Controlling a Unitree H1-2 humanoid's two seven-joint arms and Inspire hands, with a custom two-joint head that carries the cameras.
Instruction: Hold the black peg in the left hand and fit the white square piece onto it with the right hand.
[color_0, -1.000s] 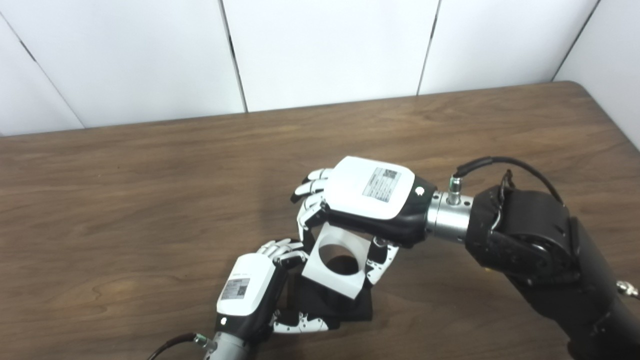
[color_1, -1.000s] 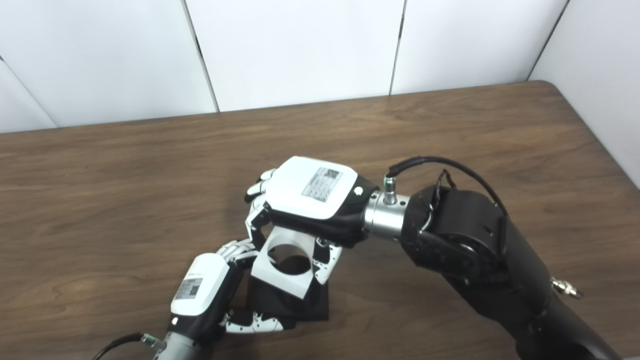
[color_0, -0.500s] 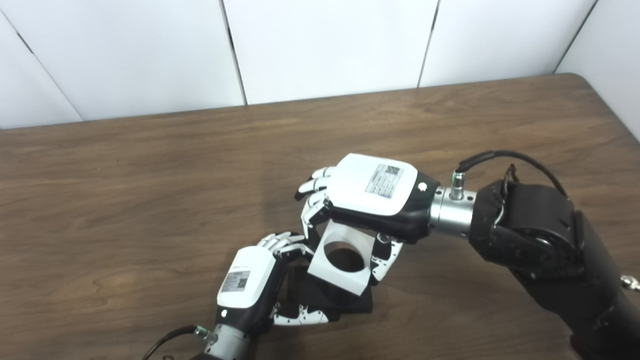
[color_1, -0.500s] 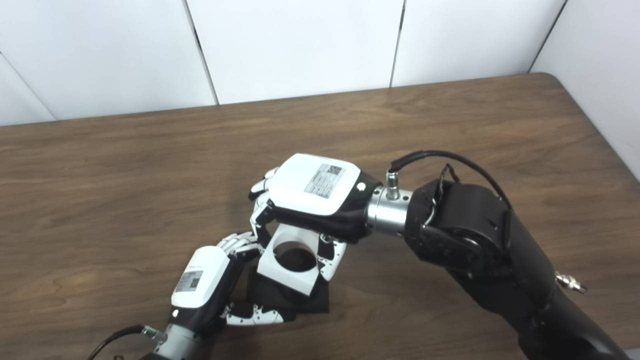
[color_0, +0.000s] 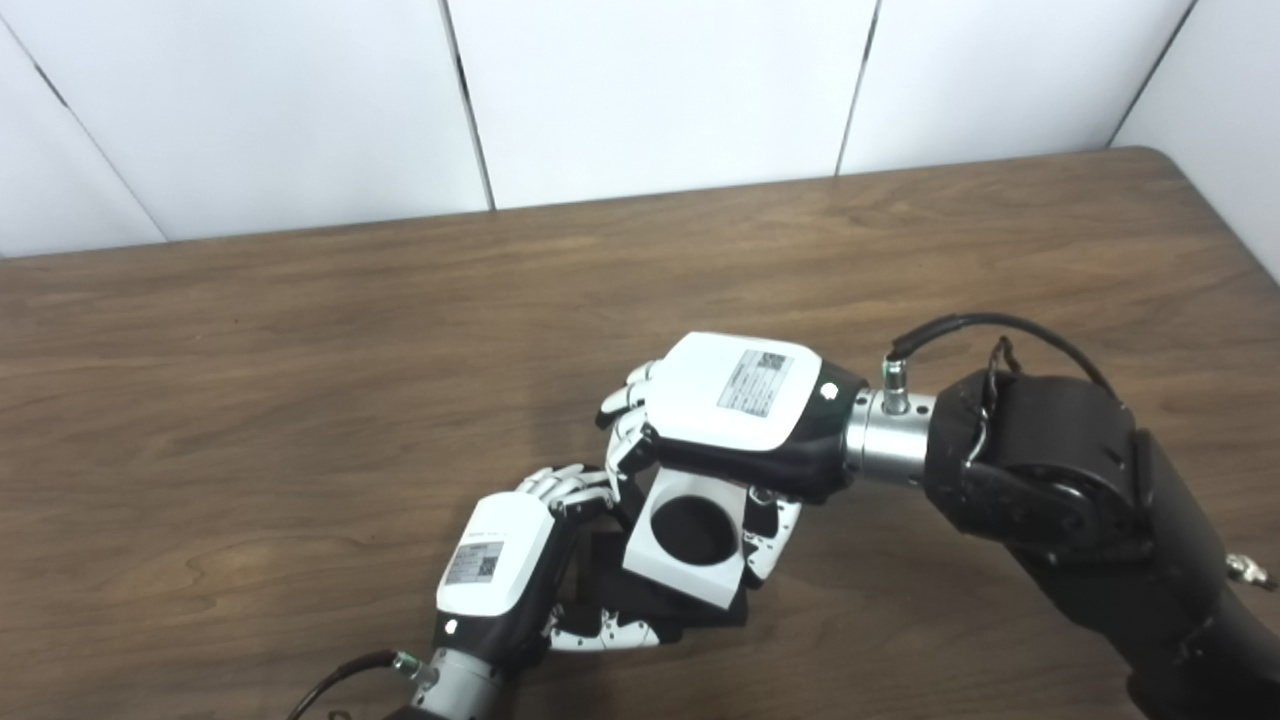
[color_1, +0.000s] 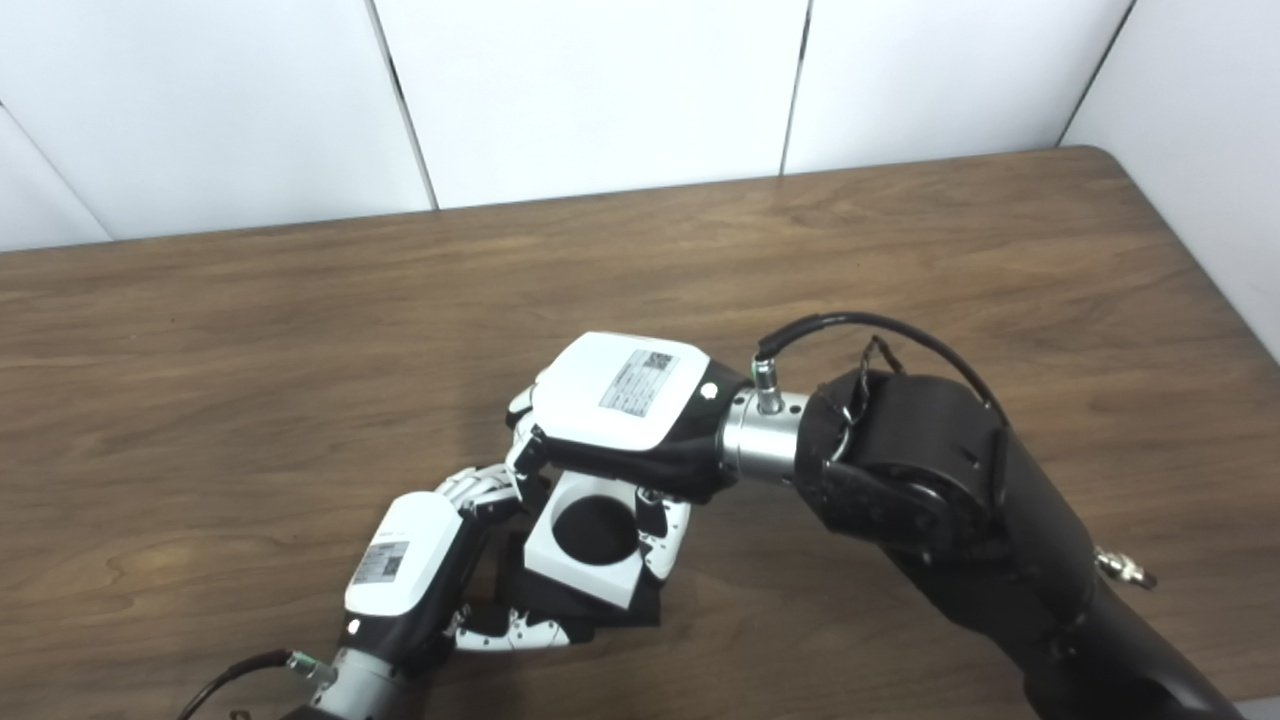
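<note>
White square piece (color_0: 692, 538) sits low over black peg (color_0: 610, 590), round hole now filled black; half second ago wood showed through it. Right hand (color_0: 735, 415) clamped on piece from above, lower than before. Left hand (color_0: 505, 580) wrapped around peg base, just left of piece. Table (color_0: 250, 400) far edge and right corner well apart from piece; open wood all round.

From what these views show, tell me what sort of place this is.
Probably a robot test bench in a lab, not a home: a bare wooden table, plain white wall panels behind it, and only a black peg and white square piece.
</note>
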